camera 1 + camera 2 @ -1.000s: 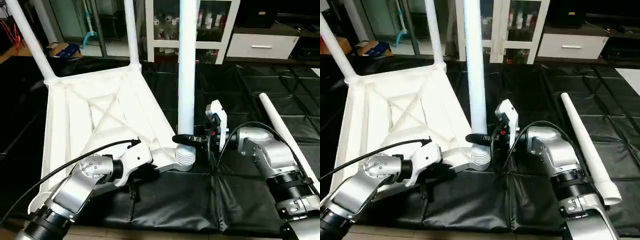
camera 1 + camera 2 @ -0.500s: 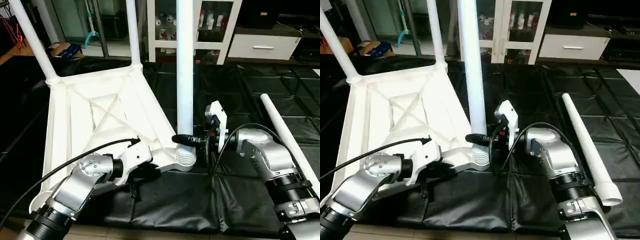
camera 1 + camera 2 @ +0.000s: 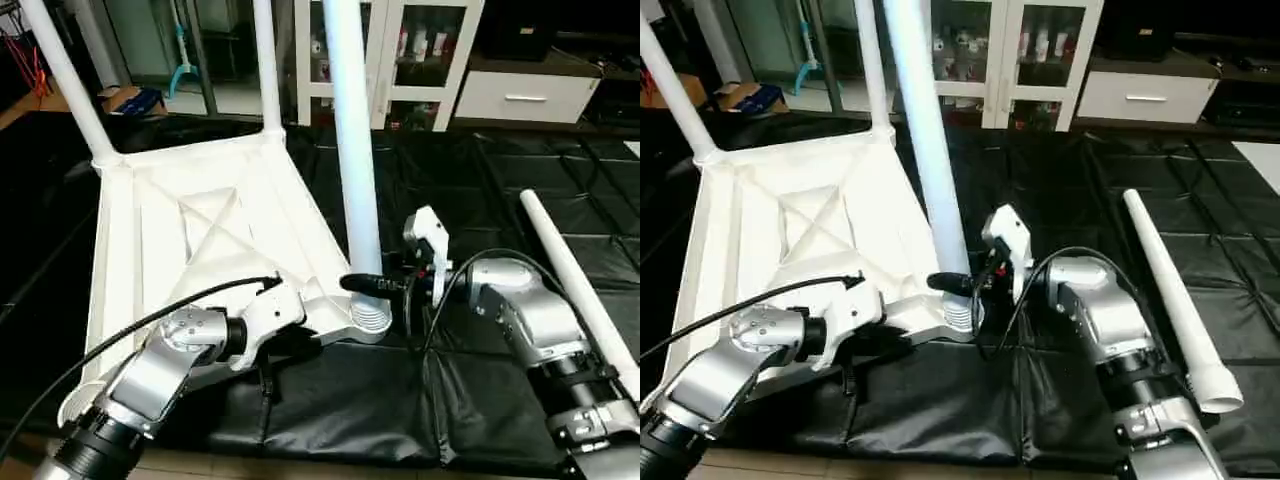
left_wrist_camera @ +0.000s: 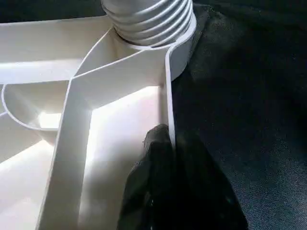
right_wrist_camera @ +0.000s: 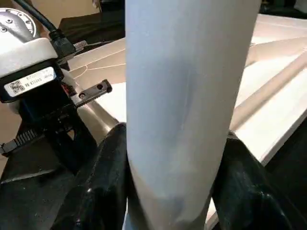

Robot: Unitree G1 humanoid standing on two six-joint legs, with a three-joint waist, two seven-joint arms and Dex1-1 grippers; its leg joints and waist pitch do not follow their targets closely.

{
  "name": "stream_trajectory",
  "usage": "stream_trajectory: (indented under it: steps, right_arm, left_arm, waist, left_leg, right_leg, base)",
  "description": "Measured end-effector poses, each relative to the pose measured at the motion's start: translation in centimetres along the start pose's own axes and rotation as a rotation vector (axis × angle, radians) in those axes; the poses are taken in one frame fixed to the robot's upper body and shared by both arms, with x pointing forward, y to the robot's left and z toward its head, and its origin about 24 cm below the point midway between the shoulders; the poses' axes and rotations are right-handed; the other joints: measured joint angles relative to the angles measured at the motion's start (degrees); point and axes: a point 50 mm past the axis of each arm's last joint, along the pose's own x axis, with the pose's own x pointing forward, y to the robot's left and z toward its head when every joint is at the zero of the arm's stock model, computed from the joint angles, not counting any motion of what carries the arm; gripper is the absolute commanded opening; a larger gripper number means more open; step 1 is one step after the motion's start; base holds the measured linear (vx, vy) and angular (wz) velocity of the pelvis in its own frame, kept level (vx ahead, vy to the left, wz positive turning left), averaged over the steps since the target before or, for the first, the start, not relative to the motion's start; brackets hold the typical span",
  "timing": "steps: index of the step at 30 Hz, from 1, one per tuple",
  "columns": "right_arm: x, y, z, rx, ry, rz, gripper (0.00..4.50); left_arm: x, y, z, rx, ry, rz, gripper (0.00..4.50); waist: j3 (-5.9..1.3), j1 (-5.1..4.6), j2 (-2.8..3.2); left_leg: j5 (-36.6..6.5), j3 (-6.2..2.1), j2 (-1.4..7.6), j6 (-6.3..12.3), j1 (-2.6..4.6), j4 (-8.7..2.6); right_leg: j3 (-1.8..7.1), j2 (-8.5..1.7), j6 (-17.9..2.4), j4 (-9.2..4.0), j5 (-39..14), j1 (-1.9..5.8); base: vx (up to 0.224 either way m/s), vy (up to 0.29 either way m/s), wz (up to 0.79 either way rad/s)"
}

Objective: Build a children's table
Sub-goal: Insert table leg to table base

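Note:
The children's table lies as an upside-down white tabletop [image 3: 200, 220] on a black mat, ribs up. Two white legs [image 3: 265, 60] [image 3: 65, 80] stand in its far corners. A third leg [image 3: 350, 180] stands with its ribbed foot in the near right corner socket [image 3: 368, 320], its top leaning left. My right gripper [image 3: 375, 285] is shut on this leg just above the socket; both black fingers [image 5: 108, 172] flank the tube. My left gripper [image 4: 169, 143] is shut on the tabletop's rim [image 4: 167, 96] close to that socket. A fourth leg [image 3: 580, 290] lies loose on the mat at the right.
The black padded mat [image 3: 340, 400] covers the floor under the work. Behind it stand a white glass-door cabinet [image 3: 400, 50] and a low white drawer unit [image 3: 525, 95]. Clutter and a box [image 3: 125, 98] sit at the far left.
The held leg has tipped from upright to leaning left at its top, with my right gripper shifting slightly left. The left arm and the tabletop stay put.

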Motion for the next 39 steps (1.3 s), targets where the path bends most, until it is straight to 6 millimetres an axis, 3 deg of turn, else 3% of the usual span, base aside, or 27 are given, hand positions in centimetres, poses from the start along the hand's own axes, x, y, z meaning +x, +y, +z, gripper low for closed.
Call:
stream_trajectory:
  steps: [9,21,39]
  right_arm:
    - [-0.2,0.1,0.0,-0.025,0.011,0.003,1.84]
    - [-1.0,-0.3,-1.4,0.103,-0.092,-0.078,1.84]
    - [-1.8,1.7,-3.1,0.052,-0.196,-0.181,1.84]
  left_arm:
    - [0.1,0.0,0.0,-0.001,-0.001,-0.008,0.01]
    - [0.2,0.1,0.0,-0.005,0.002,-0.012,0.01]
    - [0.6,0.1,0.1,-0.003,0.003,-0.028,0.01]
  waist:
    - [-0.04,0.12,0.06]
    - [-0.18,0.16,0.05]
    - [-0.43,0.21,0.04]
  left_leg:
    - [0.0,0.00,0.00,0.00,0.00,-0.08]
    - [0.0,0.01,0.00,-0.03,0.04,-0.20]
    - [0.1,0.01,0.01,-0.19,0.14,-0.88]
  right_leg:
    - [-0.02,0.00,0.0,-0.09,0.0,0.03]
    - [-0.02,-0.01,0.0,-0.19,0.0,0.14]
    - [-0.09,0.00,0.1,-1.00,0.0,0.80]
  base:
    - [0.000,0.000,0.00]
    - [0.000,0.000,0.00]
    - [0.000,0.000,0.00]
